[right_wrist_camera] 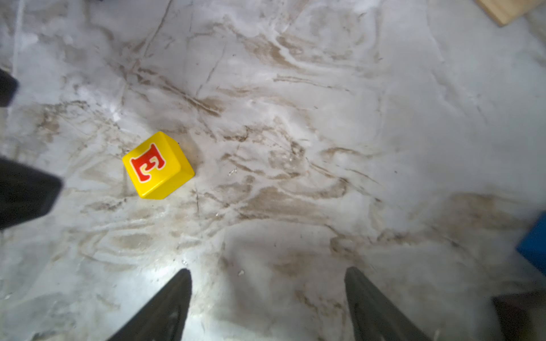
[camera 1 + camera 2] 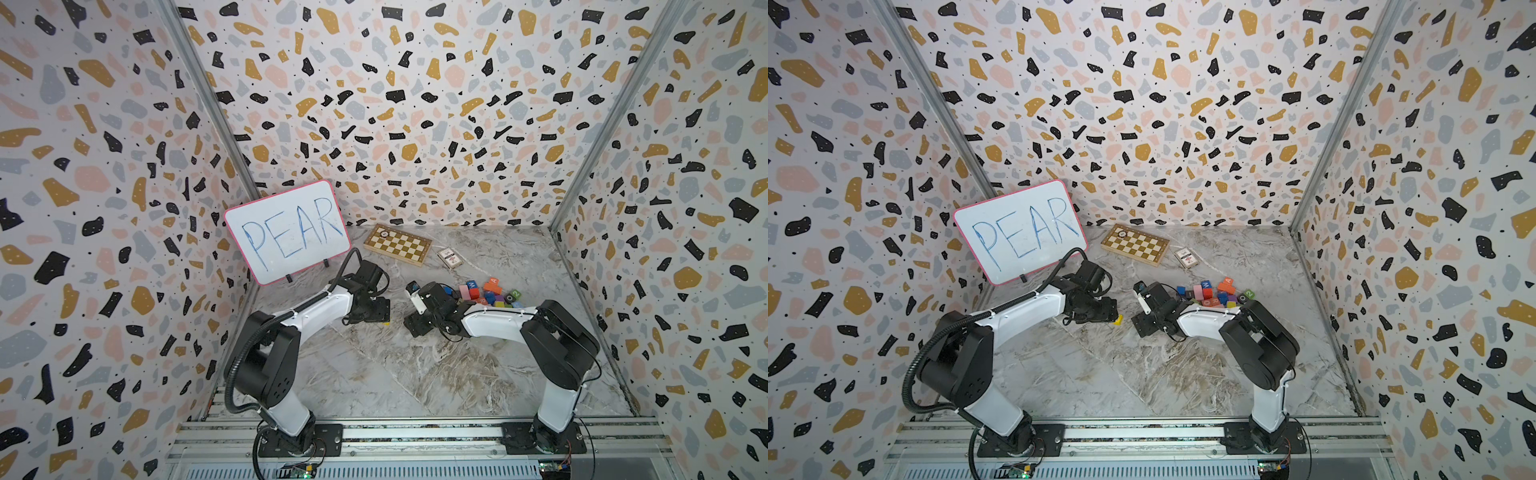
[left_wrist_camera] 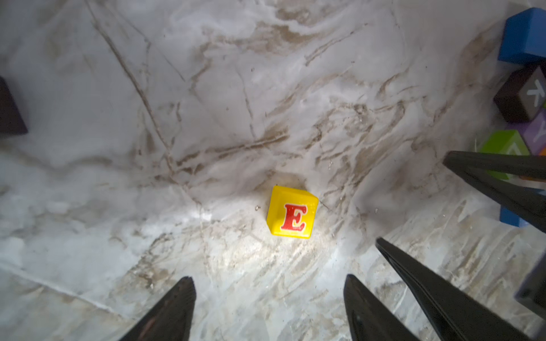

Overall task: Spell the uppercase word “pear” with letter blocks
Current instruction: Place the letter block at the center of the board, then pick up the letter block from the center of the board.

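- Metal rails (image 2: 415, 432) lie along the bottom of the frame in both top views, and the two white arms (image 2: 324, 307) stand on them.
- Up close in the left wrist view, the left gripper (image 3: 267, 277) has its two black fingers spread wide at the bottom of the frame, with nothing between them.
- Just above that gap, a little right of the middle, the yellow E block (image 3: 291, 212) sits flat on the marble table (image 3: 147, 118). Its red E faces up, and no finger touches it.
- In the right wrist view, the right gripper (image 1: 267, 269) is spread wide too and holds nothing. The same block lies in the left half of that frame, well apart from those fingers.
- In a top view the yellow E block (image 2: 1119, 319) peeks out next to the left gripper, near the middle of the frame, between the two grippers.
- Right of the middle, a pile of coloured blocks (image 2: 490, 295) lies on the table, just up and right of the right gripper.
- At the upper edge of the pile sits the orange A block (image 2: 493, 281). The other letters there are too small to read.
- Left of the middle, a whiteboard (image 2: 286, 230) with PEAR written in blue stands tilted.
- Next to it, a bit to the right, lie a chess board (image 2: 397, 243) and a pack of cards (image 2: 450, 257).
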You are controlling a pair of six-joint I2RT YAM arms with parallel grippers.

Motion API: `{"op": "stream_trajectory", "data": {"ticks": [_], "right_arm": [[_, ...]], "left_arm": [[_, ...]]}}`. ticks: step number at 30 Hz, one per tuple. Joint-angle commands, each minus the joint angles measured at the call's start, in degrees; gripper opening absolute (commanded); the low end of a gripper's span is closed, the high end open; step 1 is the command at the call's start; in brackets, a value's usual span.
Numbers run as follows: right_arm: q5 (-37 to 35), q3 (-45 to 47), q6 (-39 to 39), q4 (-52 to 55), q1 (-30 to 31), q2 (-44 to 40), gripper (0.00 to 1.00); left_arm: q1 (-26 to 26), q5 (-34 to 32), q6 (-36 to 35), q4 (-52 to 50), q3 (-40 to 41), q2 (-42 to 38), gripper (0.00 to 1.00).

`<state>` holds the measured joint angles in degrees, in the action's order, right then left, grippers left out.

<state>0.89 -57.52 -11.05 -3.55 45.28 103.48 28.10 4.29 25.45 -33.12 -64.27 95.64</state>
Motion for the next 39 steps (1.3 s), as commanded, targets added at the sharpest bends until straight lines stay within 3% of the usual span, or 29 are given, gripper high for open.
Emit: {"op": "stream_trajectory", "data": {"ticks": [1, 6, 13, 33, 39], "right_arm": [[-0.5, 1.9, -0.5, -2.8, -0.5, -3.6, 0.92], [-1.2, 3.5, -0.7, -3.0, -0.6, -4.7, 1.0], [-1.6, 4.8, -1.0, -3.4, -0.6, -5.8, 1.0], [-1.3, 6.3, -1.3, -4.0, -0.7, -6.9, 1.0], [-1.3, 6.3, -1.4, -4.0, -0.7, -6.9, 1.0]], "left_arm": [[1.6, -3.8, -2.8, -1.8, -3.6, 3.1, 0.75], [3.7, -4.4, -4.2, -2.6, -6.6, 7.5, 0.75], [4.7, -5.9, -4.3, -3.2, -7.8, 11.5, 0.71], [4.7, -6.7, -3.9, -3.7, -11.0, 15.5, 0.4], [4.7, -7.7, -3.4, -4.1, -10.5, 14.8, 0.36]]}}
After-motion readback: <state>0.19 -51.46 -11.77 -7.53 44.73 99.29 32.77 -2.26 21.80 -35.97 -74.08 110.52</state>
